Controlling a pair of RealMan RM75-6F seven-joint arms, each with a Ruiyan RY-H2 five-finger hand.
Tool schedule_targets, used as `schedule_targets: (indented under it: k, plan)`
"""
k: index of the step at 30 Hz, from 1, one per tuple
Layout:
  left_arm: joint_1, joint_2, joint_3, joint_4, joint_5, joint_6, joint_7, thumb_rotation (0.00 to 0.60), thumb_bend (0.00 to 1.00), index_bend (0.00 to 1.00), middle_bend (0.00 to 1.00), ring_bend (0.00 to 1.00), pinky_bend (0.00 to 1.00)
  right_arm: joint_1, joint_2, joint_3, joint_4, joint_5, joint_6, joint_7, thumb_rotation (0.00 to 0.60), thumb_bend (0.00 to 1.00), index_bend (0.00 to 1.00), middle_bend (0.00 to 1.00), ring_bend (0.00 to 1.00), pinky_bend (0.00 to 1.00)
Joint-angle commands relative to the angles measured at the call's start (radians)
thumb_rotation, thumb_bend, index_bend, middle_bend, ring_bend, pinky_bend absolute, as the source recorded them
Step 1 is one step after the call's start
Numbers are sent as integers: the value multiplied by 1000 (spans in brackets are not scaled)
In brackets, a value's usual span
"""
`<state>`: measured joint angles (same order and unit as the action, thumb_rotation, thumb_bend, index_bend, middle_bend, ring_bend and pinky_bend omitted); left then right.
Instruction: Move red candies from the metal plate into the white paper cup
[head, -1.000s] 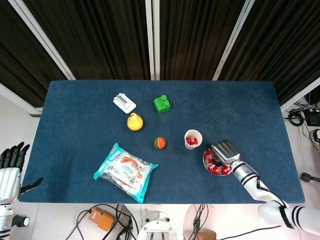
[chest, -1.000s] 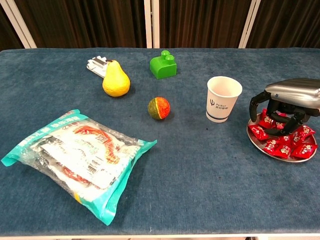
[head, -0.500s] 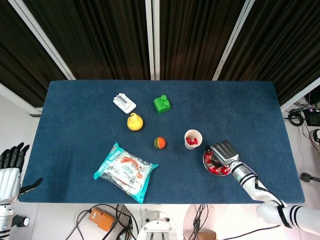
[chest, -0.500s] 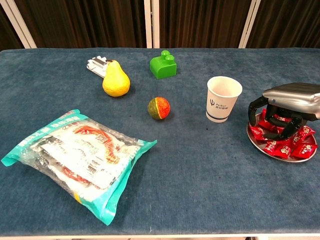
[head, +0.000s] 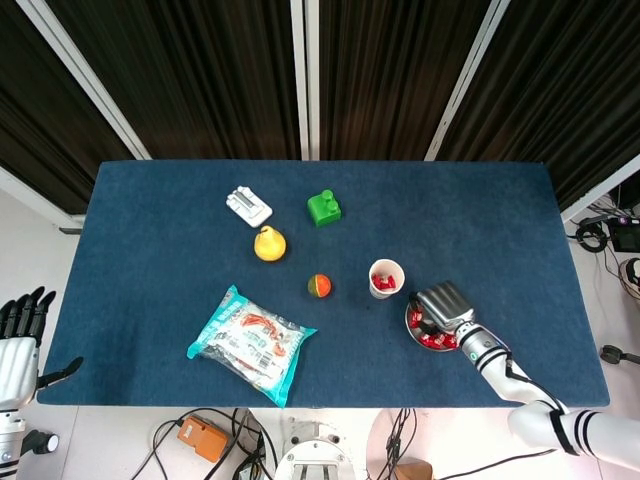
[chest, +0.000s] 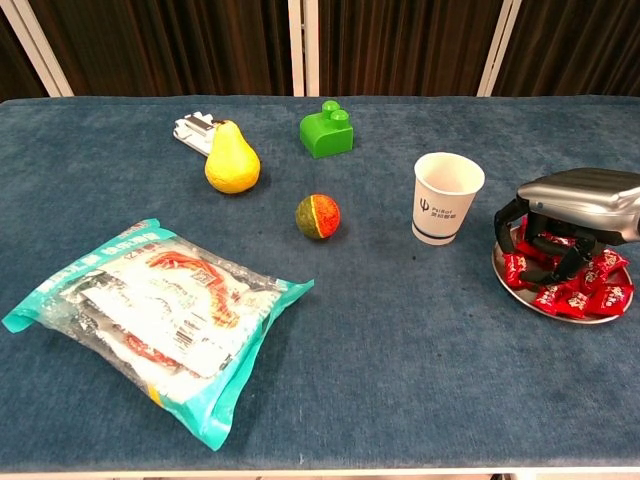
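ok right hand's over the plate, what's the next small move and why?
Probably close the fingers on one red candy. The right hand sits low over the metal plate, fingers curled down among the candies, but no candy looks lifted yet. The white paper cup stands just beside.

Bare cloth between paper cup (chest: 448, 197) and metal plate (chest: 503, 277)

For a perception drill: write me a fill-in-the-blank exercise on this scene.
1. The right hand is over the metal ____.
2. The cup already holds red ____.
3. The fruit beside the white clip is a yellow ____.
4. The brick is coloured ____.

Missing words: plate; candies; pear; green
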<state>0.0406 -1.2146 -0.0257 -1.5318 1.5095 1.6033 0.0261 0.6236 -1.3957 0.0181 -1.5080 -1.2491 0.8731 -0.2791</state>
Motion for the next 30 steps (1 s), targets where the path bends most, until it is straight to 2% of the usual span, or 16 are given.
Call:
schedule_targets:
  k: [1,5,9,13,16,22,30]
  plan:
    - [0,0,-1,0,2,1,-1,600,0,0,0,0,0,-13,25,5,-26,-17,29,15,600,482,701,921,1000,1000]
    - [-2,2,-2,-2,3,1,0,600,0,0,0,0,0,-22,76,36,-82,-44,74,70,600,482,700,921,1000,1000]
    - [-5,5,-5,-7,7,2,5,600,0,0,0,0,0,-4,125,92,-142,-50,89,122,600,482,692,921,1000,1000]
    - [-6,6,-5,-11,6,0,9,600,0,0,0,0,0,32,125,147,-152,-14,69,144,600,482,684,921,1000,1000]
    - [-3,7,-4,-12,4,2,10,600,0,0,0,0,0,62,106,168,-136,14,38,142,600,481,666,921,1000,1000]
    - [-3,6,-3,-13,-1,-3,13,600,0,0,0,0,0,105,59,176,-92,57,-11,123,600,482,602,921,1000,1000]
    - [-5,7,-5,-13,-4,-8,14,600,0,0,0,0,0,111,42,162,-68,76,-12,106,600,479,414,921,1000,1000]
